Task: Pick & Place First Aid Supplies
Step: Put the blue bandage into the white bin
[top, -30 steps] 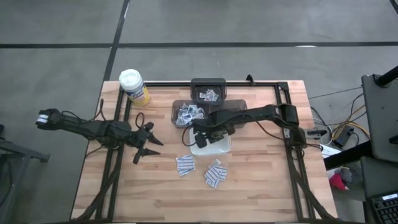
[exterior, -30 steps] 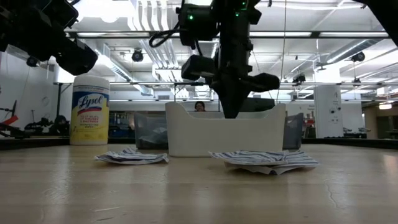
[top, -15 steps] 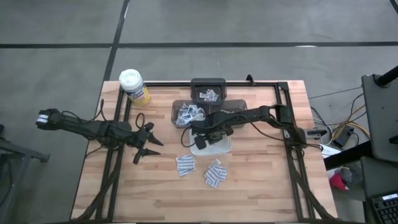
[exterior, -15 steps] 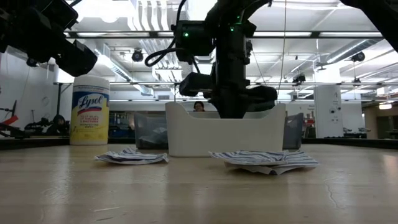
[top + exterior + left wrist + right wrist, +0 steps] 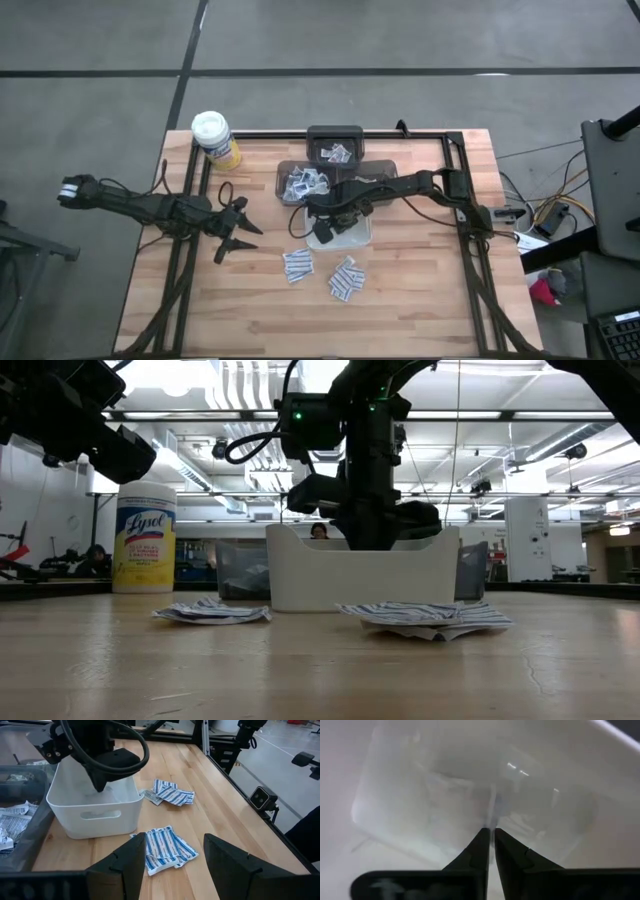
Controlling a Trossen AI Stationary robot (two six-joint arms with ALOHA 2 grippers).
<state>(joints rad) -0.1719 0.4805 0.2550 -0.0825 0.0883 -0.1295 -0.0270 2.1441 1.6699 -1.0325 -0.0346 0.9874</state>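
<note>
I see two small heaps of flat white blue-striped sealed packets (image 5: 298, 265) (image 5: 344, 278) near the desk's middle, just before the white rectangular plastic tray (image 5: 95, 815). My right gripper (image 5: 491, 836) is down inside that tray, fingers nearly together; whether they pinch anything I cannot tell. Left gripper (image 5: 231, 238) hovers spread open toward the desk's left side.

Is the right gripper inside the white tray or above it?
Inside. The right gripper reaches below the white tray's rim, its fingers nearly shut, near the floor.
</note>
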